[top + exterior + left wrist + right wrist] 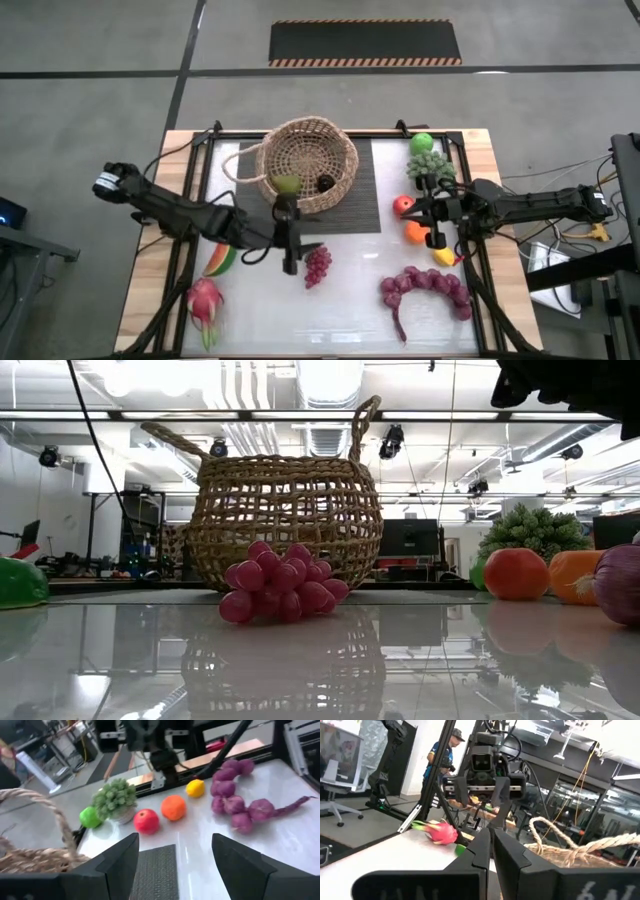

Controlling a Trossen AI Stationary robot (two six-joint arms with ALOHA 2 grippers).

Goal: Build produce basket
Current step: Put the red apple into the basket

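Although two fruits already sit in the basket [310, 163], a green one and a dark round one, most of the produce lies outside it on the table [350, 300]. Nearest the front edge in the high view lie the pink dragon fruit [204, 299] on the left and a long string of purple onions on the right. A little farther in rest the watermelon slice [219, 259] and a small red grape bunch [317, 264], the latter just beside the left gripper [288, 232], whose fingers stand spread apart with nothing between them, close to the basket's near rim. On the right side the lemon [443, 256], orange [416, 232] and red apple [403, 205] line up beside the right gripper [431, 212], whose fingers are pressed together and hold nothing. Farther back sit the spiky leafy clump [430, 166] and a green apple [421, 143].

The small grape bunch looks light and knobbly; as a toy it is probably fairly stiff, and I would pinch it across its widest middle, since single grapes may slip. The round fruits seem smooth and apt to roll, so a grip across the centre suits them. The basket looks light enough to shift if nudged.
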